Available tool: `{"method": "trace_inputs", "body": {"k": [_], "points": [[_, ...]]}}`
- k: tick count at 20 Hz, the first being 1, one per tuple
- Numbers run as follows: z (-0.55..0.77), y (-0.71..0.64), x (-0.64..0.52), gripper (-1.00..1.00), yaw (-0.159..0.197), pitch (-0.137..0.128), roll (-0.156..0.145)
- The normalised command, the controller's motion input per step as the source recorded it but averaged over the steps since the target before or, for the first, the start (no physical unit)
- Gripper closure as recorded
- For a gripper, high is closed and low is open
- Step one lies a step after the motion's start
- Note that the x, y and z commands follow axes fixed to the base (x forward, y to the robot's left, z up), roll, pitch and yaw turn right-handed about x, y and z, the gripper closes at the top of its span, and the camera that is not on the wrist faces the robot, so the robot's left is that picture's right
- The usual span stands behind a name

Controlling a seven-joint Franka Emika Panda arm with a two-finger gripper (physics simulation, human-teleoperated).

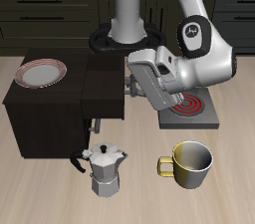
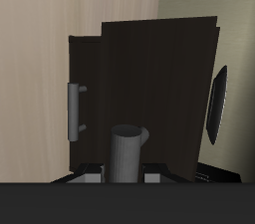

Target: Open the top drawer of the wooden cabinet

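The hand (image 1: 129, 87) is held at the front of the wooden cabinet (image 1: 50, 118), by its top drawer; whether its fingers are spread cannot be told. The top drawer (image 2: 85, 99) is seen pulled out from the cabinet's front, its bar handle (image 2: 72, 111) between the fingers. A plate (image 1: 42, 72) is carried on the cabinet, a moka pot (image 1: 104, 169) and mug (image 1: 189, 164) on the bench (image 1: 234, 168).

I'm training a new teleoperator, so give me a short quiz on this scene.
1. True or false: a plate lies on top of the wooden cabinet.
2. What stands beside the moka pot near the table's front edge? A) a yellow mug B) a bowl C) a book
3. Fill in: the top drawer, with its bar handle, is ____ of the cabinet, not flush.

Key: 1 true; 2 A; 3 pulled out.
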Motion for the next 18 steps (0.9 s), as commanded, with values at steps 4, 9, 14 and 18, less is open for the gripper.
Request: {"method": "trace_inputs", "body": {"k": [4,9,14,18], "points": [[-0.01,0.2,-0.04,1.0,0.001,0.006,0.033],[-0.03,0.65,-0.1,1.0,0.003,-0.024,0.109],[-0.06,0.45,-0.05,1.0,0.009,-0.01,0.082],[-0.04,0.45,-0.11,1.0,0.017,-0.028,0.086]]}}
